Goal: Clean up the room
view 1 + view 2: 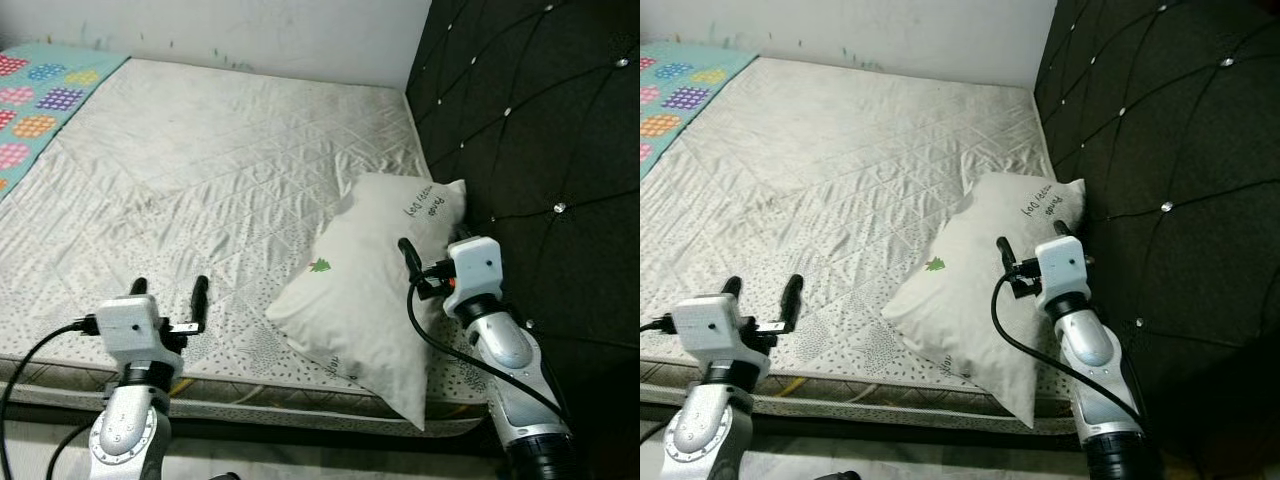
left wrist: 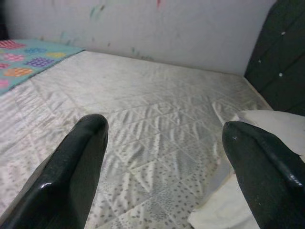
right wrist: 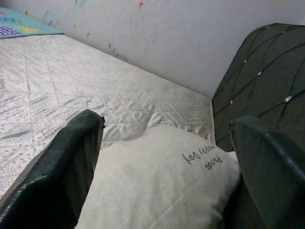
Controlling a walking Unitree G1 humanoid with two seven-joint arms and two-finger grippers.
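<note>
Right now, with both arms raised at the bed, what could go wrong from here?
The pillow lies with its lower corner overhanging the mattress edge; a nudge from the right pincer, open above it, might tip it to the floor. That pincer also sits near the black tufted headboard, so a wide swing could strike it. The left pincer, open over the mattress edge, could snag the quilted cover.

head and wrist views over mattress point(image 1: 230, 180)
</note>
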